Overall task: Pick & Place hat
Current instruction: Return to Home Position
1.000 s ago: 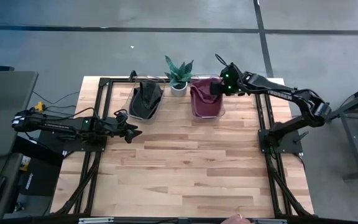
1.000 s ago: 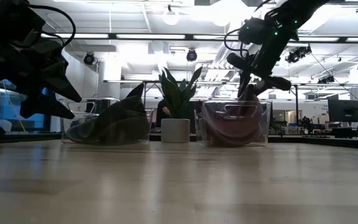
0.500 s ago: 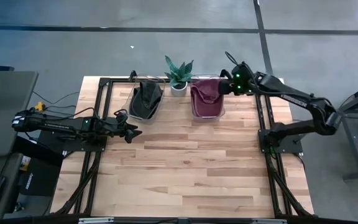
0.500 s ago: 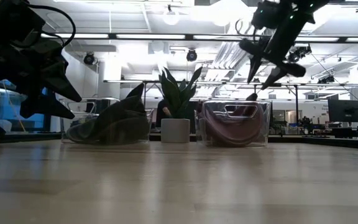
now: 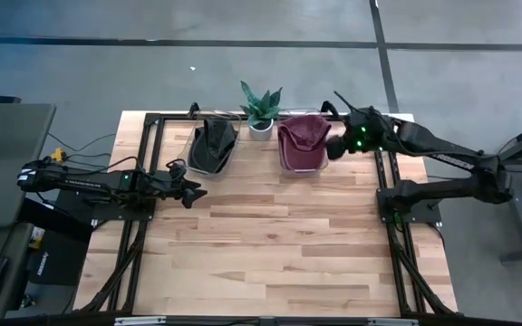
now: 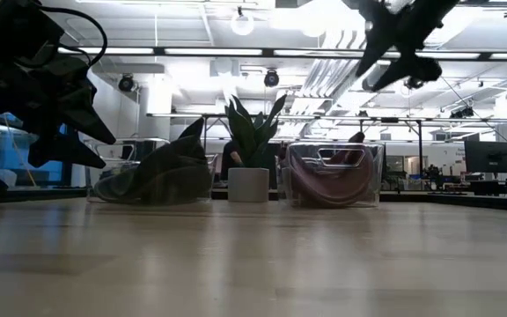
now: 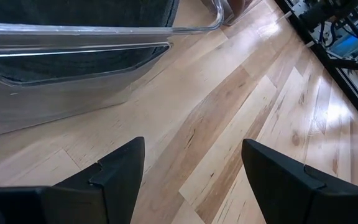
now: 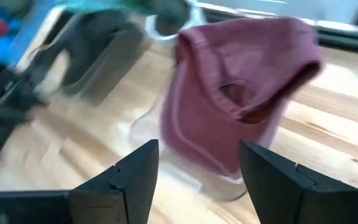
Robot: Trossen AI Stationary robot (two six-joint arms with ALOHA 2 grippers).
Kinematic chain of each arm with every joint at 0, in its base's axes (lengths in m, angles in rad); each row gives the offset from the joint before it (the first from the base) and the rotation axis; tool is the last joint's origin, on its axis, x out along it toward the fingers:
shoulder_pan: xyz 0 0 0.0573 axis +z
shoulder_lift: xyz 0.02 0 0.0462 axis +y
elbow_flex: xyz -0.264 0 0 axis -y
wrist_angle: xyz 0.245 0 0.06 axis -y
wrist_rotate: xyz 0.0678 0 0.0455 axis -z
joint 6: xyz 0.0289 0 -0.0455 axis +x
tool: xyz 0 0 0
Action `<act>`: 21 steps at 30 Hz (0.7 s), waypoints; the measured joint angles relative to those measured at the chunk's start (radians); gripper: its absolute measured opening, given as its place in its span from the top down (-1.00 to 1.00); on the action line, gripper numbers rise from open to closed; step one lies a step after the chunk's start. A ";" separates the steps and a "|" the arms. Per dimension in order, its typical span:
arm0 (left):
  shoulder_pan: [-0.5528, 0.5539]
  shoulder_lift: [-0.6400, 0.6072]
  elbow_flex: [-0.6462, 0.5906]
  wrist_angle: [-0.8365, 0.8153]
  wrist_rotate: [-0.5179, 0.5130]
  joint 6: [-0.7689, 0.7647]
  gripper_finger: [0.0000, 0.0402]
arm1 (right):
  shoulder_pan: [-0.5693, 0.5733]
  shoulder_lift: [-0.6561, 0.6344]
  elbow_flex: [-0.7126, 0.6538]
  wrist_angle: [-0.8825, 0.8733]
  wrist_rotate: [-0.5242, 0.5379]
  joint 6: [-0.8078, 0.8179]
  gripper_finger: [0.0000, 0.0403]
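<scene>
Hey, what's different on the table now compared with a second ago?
The right gripper, open and empty, rose from the right bin and drew back toward the right edge of the table, leaving the red cap in it. The left gripper, the black cap and the plant stayed put.

seeing black cap (image 6: 170, 167) in left bin (image 6: 95, 173) just left of potted plant (image 6: 249, 150) | seeing red cap (image 6: 328, 182) in right bin (image 6: 378, 158) just right of it | seeing right gripper (image 6: 370, 77) high right, left gripper (image 6: 109, 151) far left

Left end effector (image 5: 198, 192) low, right end effector (image 5: 333, 150) high, both spread
</scene>
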 joint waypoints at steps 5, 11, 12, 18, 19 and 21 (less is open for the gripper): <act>0.000 0.000 0.000 0.000 0.000 0.000 -0.30 | 0.143 -0.054 0.000 0.000 0.059 -0.073 0.02; 0.000 0.000 0.000 0.000 0.000 0.000 -0.30 | 0.299 -0.105 0.000 0.001 0.122 -0.121 0.21; 0.000 0.000 0.000 0.000 0.000 0.000 -0.30 | 0.325 -0.112 0.000 0.001 0.139 -0.131 0.25; 0.000 0.000 0.000 0.000 0.000 0.000 -0.30 | 0.473 -0.150 0.000 0.000 0.250 -0.168 0.53; 0.000 0.000 0.000 0.000 0.000 0.000 -0.30 | 0.494 -0.155 0.000 0.001 0.263 -0.172 0.58; 0.000 0.000 0.000 0.000 0.000 0.000 -0.30 | 0.529 -0.171 -0.024 0.028 0.283 -0.174 0.71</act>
